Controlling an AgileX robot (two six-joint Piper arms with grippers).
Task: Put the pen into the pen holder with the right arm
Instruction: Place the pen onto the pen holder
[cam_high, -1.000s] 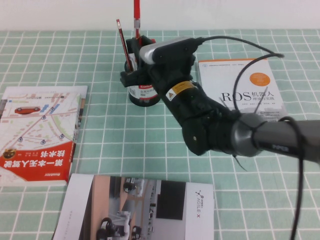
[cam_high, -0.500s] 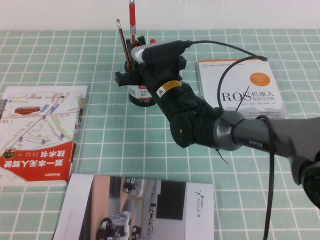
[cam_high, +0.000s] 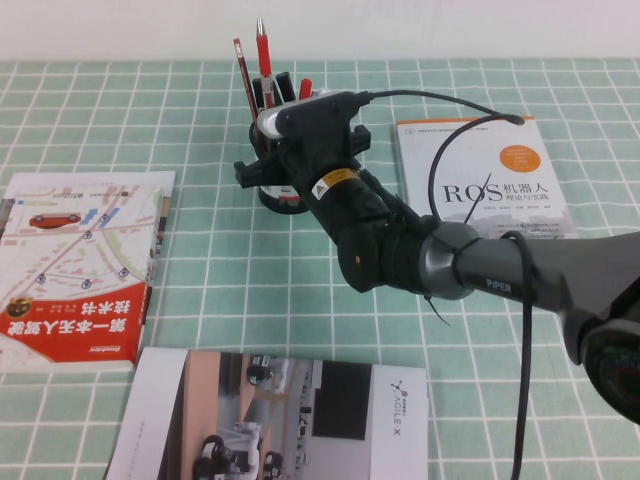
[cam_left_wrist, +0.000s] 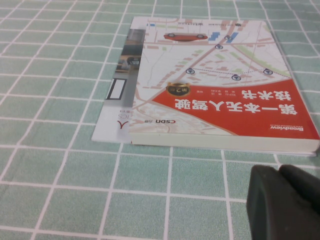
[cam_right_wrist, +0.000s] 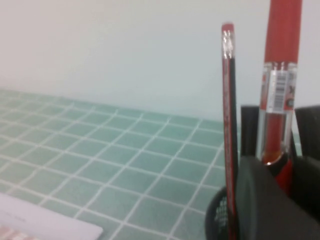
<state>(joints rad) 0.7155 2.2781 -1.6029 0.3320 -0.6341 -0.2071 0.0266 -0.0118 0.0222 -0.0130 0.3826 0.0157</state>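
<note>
the pen (cam_high: 262, 50) stands upright in the pen holder (cam_high: 272, 185) at about twelve o'clock on the table (cam_high: 200, 260), its lower end down inside the mesh cup, just beside a red-and-black pencil (cam_high: 242, 70) leaning there too. the right gripper (cam_high: 278, 95) sits right over the holder with its fingers (cam_right_wrist: 260, 200) on either side of the pen's barrel; whether they are pinching it or have let go, i cannot tell. to do this step well, i'd judge the jaws should open without nudging the pen sideways, then lift straight up so nothing tips the holder.

the left gripper (cam_left_wrist: 282, 202) hovers low near the map book's edge, at about nine o'clock, fingers pressed together and holding nothing.

count: several pens, one pencil, one holder, one map book (cam_high: 80, 270), one ros book (cam_high: 485, 180), two brochures (cam_high: 275, 415).
</note>
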